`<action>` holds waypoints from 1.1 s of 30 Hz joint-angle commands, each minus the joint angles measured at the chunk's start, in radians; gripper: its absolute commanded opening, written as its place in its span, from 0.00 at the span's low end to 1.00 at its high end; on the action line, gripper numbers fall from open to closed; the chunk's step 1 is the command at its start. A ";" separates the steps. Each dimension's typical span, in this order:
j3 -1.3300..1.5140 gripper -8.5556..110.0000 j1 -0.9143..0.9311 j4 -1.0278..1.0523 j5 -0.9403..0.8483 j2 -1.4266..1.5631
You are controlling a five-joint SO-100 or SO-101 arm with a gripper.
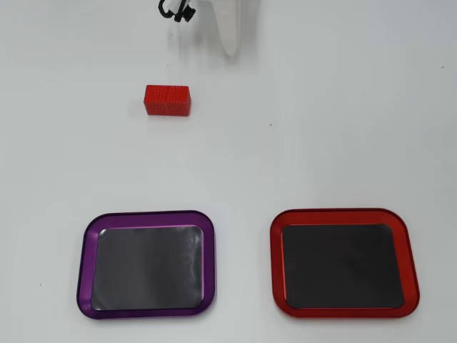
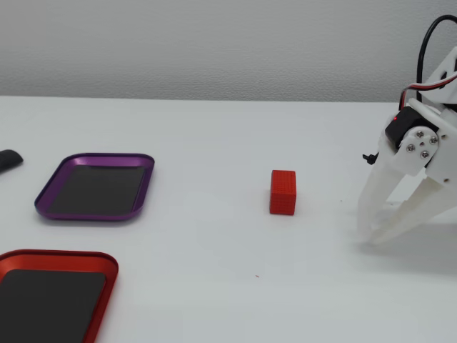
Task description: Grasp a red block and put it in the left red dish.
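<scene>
The red block (image 1: 167,100) lies alone on the white table; in the fixed view (image 2: 283,191) it stands mid-table. The red dish (image 1: 276,264) is at the lower right of the overhead view and at the lower left of the fixed view (image 2: 57,256); its black base is bare. My white gripper (image 1: 230,51) is at the top edge of the overhead view, right of and beyond the block. In the fixed view (image 2: 370,238) it is at the far right, tips down near the table and drawn together, holding nothing, well apart from the block.
A purple-rimmed tray (image 1: 84,264) of the same shape lies beside the red dish, also with a bare black base; it shows in the fixed view (image 2: 100,157) behind the dish. A small dark object (image 2: 8,159) sits at the left edge.
</scene>
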 commanded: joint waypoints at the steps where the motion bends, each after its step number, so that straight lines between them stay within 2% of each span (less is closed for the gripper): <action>1: 0.005 0.07 0.008 -0.075 0.003 0.072; 15: -0.009 0.07 0.014 -0.066 0.003 0.071; 22: -0.241 0.07 0.167 -0.061 0.005 0.017; 29: -0.515 0.08 0.202 -0.061 -0.003 -0.270; 33: -0.643 0.14 0.210 -0.061 -0.109 -0.526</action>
